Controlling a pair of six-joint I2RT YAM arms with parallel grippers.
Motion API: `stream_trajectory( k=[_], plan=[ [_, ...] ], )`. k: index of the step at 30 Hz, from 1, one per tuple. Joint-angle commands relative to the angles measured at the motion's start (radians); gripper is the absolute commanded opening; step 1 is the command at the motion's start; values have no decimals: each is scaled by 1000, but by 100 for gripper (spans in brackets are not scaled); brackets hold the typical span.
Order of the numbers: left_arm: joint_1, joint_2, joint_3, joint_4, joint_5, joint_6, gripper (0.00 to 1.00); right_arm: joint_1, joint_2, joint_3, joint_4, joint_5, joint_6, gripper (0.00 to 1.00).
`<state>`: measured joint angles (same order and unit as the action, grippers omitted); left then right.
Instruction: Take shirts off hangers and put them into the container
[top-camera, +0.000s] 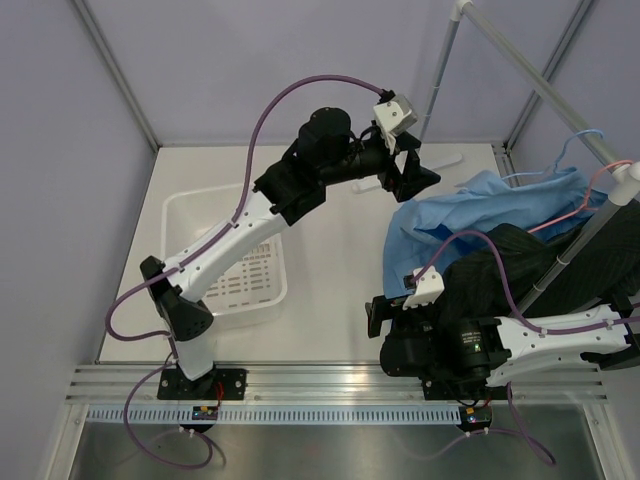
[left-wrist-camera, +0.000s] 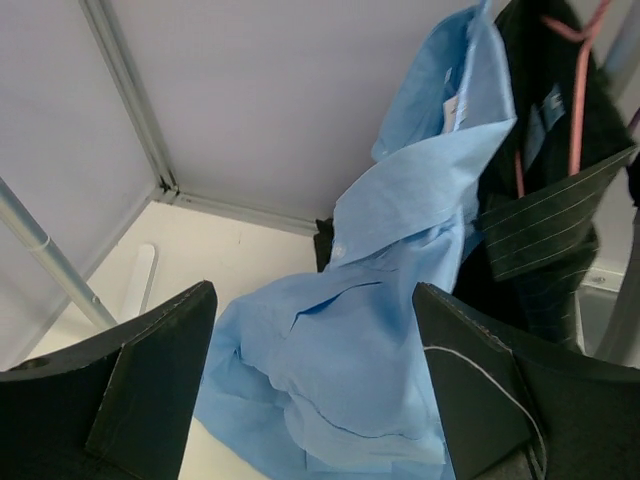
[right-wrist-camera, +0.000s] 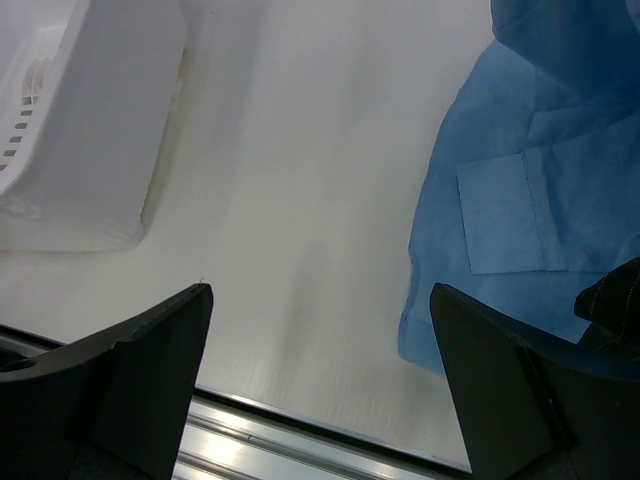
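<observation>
White tabletop (top-camera: 340, 260), boxed in by pale lilac panels, carries the whole job. At the right of the top view a grey rack pole (top-camera: 520, 72) runs diagonally. Both shirts hang from that side so low that their lower parts pool on the surface. The light blue shirt (top-camera: 480, 210) spreads toward the centre. The black pinstriped shirt (top-camera: 520, 262) lies below it in the frame, overlapping its edge. Each shirt appears to be on its hanger. The blue hanger (top-camera: 567, 148) shows only as a thin wire loop near the pole, and the pink hanger (left-wrist-camera: 578, 110) runs down inside the black shirt's collar in the left wrist view.

The left gripper (top-camera: 412, 178) reaches from the lower left to the upper centre, jaws spread wide and gripping nothing. Its wrist camera shows the blue shirt's collar and folds beyond and between the two fingers, so it looks lined up for a first grab there. The right gripper (top-camera: 380, 314) hangs low at the bottom centre with jaws fully apart and empty. It is over bare table just beside the blue hem, probably held in reserve.

The container (top-camera: 178, 210) sits at the left, well apart from the shirts and probably placed there to be within the left arm's reach. What shows of its slotted bottom holds no fabric, though the arm hides part of it.

Counted: two shirts, two hangers, one container and two grippers, both unloaded. Neither shirt is in the container yet.
</observation>
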<state>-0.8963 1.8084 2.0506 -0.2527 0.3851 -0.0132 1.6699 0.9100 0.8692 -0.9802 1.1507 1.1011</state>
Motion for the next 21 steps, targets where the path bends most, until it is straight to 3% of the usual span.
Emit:
stream_trajectory(
  k=[1, 15, 18, 20, 21],
  plan=[
    [-16, -50, -15, 15, 20, 25, 84, 8, 3, 5, 23, 50, 19, 100],
    [-73, 78, 43, -54, 97, 53, 85, 8, -8, 1, 9, 50, 48, 99],
    [-75, 126, 103, -91, 110, 55, 66, 8, -5, 2, 6, 50, 46, 99],
    [-75, 152, 128, -111, 113, 55, 33, 8, -3, 2, 2, 52, 52, 99],
    [-75, 154, 132, -106, 112, 49, 11, 10, -3, 1, 0, 50, 52, 100]
  ],
)
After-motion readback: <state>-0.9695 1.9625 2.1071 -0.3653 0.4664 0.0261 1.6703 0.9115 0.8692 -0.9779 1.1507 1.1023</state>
